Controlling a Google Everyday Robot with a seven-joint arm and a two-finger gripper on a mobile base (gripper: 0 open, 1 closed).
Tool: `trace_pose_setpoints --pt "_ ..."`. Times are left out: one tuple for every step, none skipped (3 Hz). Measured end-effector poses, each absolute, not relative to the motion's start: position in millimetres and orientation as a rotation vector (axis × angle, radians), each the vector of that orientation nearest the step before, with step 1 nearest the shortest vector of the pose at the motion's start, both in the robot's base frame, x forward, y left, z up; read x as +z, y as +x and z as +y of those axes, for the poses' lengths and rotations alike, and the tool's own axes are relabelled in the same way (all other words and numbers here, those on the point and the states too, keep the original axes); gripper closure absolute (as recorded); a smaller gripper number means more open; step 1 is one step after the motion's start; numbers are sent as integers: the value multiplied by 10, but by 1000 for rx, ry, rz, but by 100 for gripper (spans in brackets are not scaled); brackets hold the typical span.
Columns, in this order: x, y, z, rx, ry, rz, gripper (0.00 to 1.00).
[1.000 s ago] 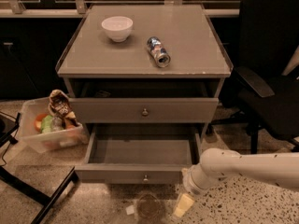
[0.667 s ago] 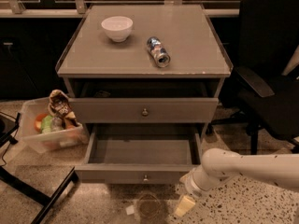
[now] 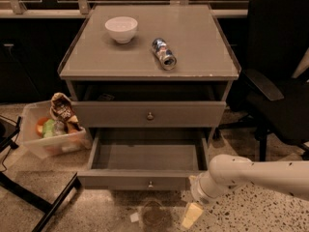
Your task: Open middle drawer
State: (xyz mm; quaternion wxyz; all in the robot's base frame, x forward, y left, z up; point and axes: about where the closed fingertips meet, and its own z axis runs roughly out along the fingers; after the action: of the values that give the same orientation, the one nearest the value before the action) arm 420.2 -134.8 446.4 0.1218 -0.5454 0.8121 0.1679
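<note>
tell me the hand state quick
hand: open; it is low near the floor, in front of the cabinet

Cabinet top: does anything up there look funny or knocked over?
Yes, the soda can lies tipped on its side beside the upright white bowl. The gripper hangs low by the floor, near the open drawer front corner.

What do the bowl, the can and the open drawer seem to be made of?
The bowl looks like glazed ceramic, perhaps plastic: white, smooth, softly shiny. The can looks like thin metal: bright glints on its end. The middle drawer looks like painted or laminated board: matt grey-brown, with a shiny metal knob. The gripper is low, beside the front's right end as pictured.
</note>
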Motion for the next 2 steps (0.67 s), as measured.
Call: trace_pose_setpoints --pt "4586 4312 -1305 424 -1607 2349 0" --pt "4545 4502 -1316 412 -1621 2345 0"
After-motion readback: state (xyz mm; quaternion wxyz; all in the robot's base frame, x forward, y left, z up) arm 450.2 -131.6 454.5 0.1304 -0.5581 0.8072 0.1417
